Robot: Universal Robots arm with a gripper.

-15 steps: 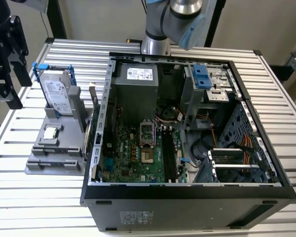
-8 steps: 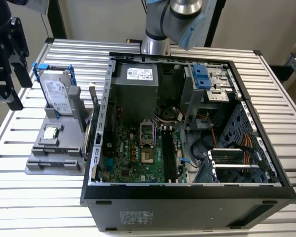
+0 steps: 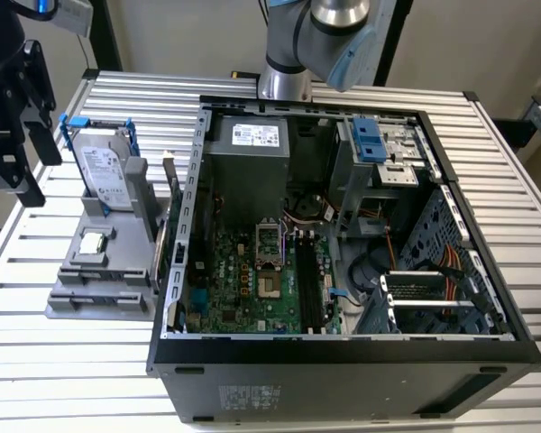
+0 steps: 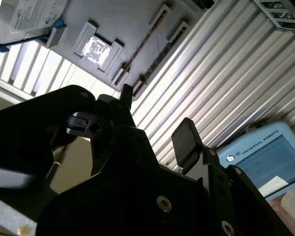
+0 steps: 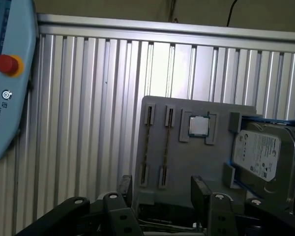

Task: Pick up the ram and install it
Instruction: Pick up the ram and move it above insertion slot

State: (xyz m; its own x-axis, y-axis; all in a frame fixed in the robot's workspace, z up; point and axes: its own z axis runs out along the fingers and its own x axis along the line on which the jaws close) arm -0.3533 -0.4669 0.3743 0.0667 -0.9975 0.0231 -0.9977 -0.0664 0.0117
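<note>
Gripper (image 5: 162, 194) (jaws spread) hangs well apart from the ram (image 5: 167, 142).

Table (image 3: 514, 171): open computer case (image 3: 343, 379) stands mid-table, reaching toward the near edge. Inside it, motherboard (image 3: 243, 289) on the case floor; power supply (image 3: 248, 162) behind it, at the far wall. Holder (image 3: 72, 271) lies by the table's edge at the exterior view's left, just beside the case. On holder: hard drive (image 3: 102, 167) at far end, processor chip (image 3: 92, 242) mid, ram (image 5: 166, 142) edgewise in slots at near end.
</note>
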